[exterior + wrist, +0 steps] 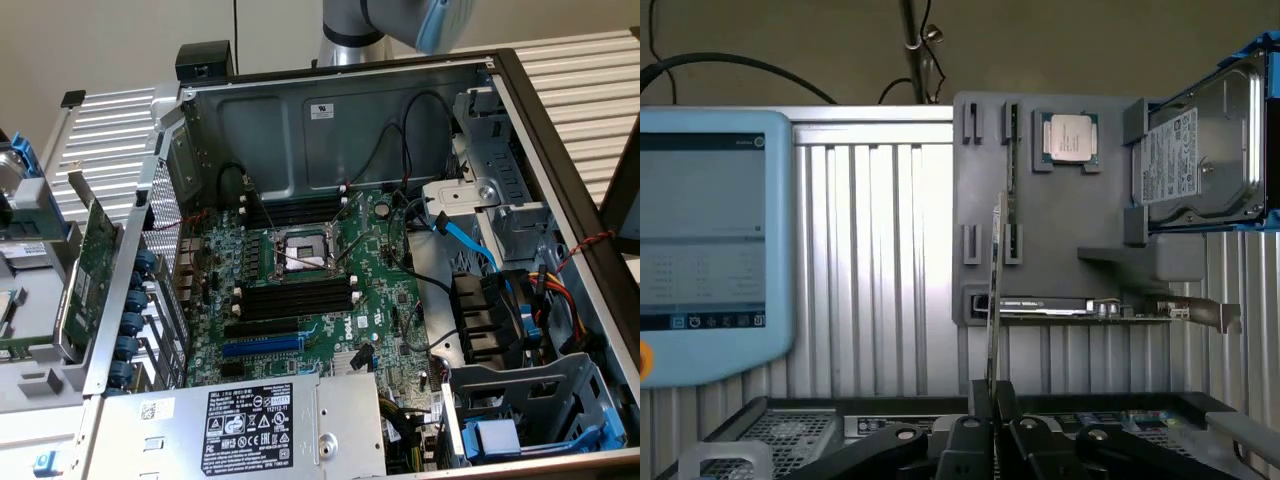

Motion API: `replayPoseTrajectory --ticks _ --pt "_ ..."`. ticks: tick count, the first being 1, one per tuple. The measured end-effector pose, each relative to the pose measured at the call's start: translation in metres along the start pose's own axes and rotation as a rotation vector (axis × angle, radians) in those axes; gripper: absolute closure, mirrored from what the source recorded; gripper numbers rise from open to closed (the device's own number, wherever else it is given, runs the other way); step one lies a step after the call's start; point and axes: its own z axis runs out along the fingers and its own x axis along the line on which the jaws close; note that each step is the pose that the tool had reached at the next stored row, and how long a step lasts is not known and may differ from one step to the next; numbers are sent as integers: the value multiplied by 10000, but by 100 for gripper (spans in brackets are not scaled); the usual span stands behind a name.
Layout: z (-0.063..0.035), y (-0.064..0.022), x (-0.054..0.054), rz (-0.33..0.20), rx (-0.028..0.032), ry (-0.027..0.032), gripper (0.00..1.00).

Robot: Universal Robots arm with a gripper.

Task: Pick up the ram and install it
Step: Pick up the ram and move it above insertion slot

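1. The claw (992, 398) is matte black, with narrow angular fingers (978, 402).
2. Flanking the claw's base are round silver pivot pins (905, 435) on black linkage bars (855, 455).
3. Upstream of the claw is a silver-grey arm tube (348, 35) with what looks like a pale blue joint cap (440, 22).

Ram (994, 300): a long, narrow stick, seen edge-on as one thin straight line. Greenish board edge, with a pale, whitish streak along the stretch farthest from the grip. Pinched between the two dark fingers (978, 405) of the claw (992, 395), jaws closed tight against its flat faces. Reaching straight out beyond the fingertips, in line with the claw, not leaning to either side. Free part held up in the air, resting on nothing. Chips and label strip not to be made out from this angle.
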Motion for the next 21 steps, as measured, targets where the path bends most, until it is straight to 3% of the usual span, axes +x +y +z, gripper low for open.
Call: replayPoseTrajectory --ticks 9,13,18,21 --pt "-151 -352 -19 -4 -39 0 86" --pt "-192 -505 -26 -5 -95 5 86" --pt "-199 -666 -32 5 -285 58 86" --pt "-200 -754 -35 15 -453 95 86"
